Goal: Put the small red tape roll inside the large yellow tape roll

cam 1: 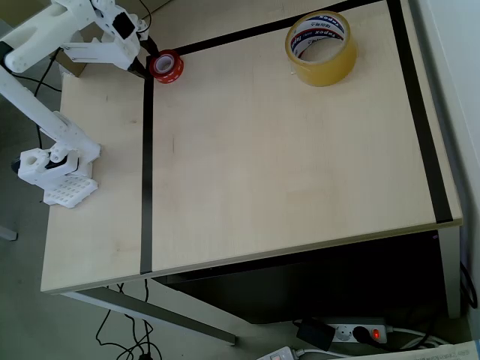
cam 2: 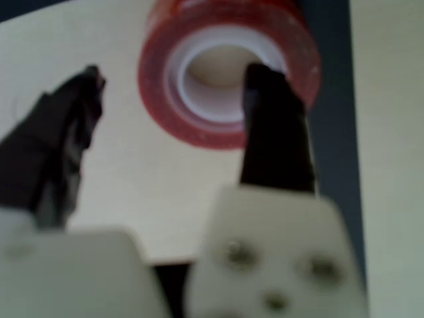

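While my claw [cam 2: 172,99] stands open at the surface's [cam 1: 262,165] upper left in the overhead view, nothing is lifted yet: grasp, carry and drop all remain. The small red tape roll [cam 1: 166,66] lies flat there on a black line, bright red around a pale core, one finger over its hole. Well apart to the right sits the large yellow tape roll [cam 1: 321,48], amber and translucent.

1. Overhead view: small tape roll [cam 1: 166,66] lies flat on the table [cam 1: 285,172], far corner at about 11 o'clock.
2. Large tape roll [cam 1: 321,48] stands on the table at about 1 o'clock, well apart from the small roll.
3. Gripper [cam 1: 142,66] sits just at the small roll's 9 o'clock side.
4. Wrist view: small roll [cam 2: 225,73] lies at 12 o'clock, one finger [cam 2: 275,126] in front of it.
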### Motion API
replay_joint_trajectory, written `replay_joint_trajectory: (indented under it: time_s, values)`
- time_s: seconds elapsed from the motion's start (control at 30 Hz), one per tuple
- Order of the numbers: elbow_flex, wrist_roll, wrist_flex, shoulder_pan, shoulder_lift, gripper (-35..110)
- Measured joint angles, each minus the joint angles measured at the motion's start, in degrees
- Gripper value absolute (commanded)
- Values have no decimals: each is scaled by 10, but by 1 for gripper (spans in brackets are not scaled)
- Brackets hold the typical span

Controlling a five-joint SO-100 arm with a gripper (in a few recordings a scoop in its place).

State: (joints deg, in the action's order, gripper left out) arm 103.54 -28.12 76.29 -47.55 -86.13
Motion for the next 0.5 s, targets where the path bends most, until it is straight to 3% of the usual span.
replay_joint_trajectory:
  time_s: [0.5]
  values:
    - [5, 0, -31, 5, 12, 22]
